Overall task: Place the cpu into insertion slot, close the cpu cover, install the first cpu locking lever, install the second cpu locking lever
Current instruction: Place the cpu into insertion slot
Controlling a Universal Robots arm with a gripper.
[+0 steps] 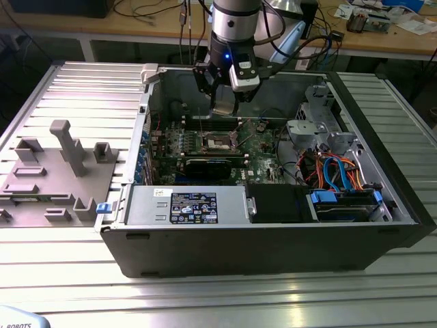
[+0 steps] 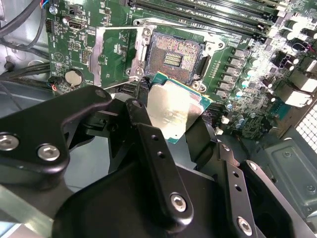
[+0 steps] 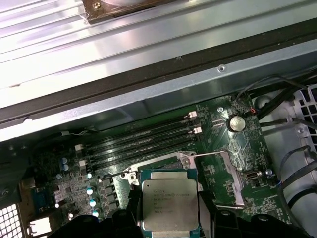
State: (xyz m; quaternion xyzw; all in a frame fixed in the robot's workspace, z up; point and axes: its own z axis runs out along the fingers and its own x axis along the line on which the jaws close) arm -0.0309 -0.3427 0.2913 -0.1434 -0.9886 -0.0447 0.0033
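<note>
Second wrist view: end effector grips the cpu near insertion slot.

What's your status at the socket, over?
Gripper shut on the cpu, held short of the insertion slot, not seated. Slot bare, cpu cover lying open beside it. Nothing seen across the slot.

Table: we see a ribbed silvery metal table under everything.
Case: an open dark-grey metal computer case lies on it.
Inside: silver power-supply box, blue and orange cables.
Board: our green circuit board bears long black memory slots and a round silver coin battery.
Exterior view's left: grey plastic fixture beside the case.
</note>
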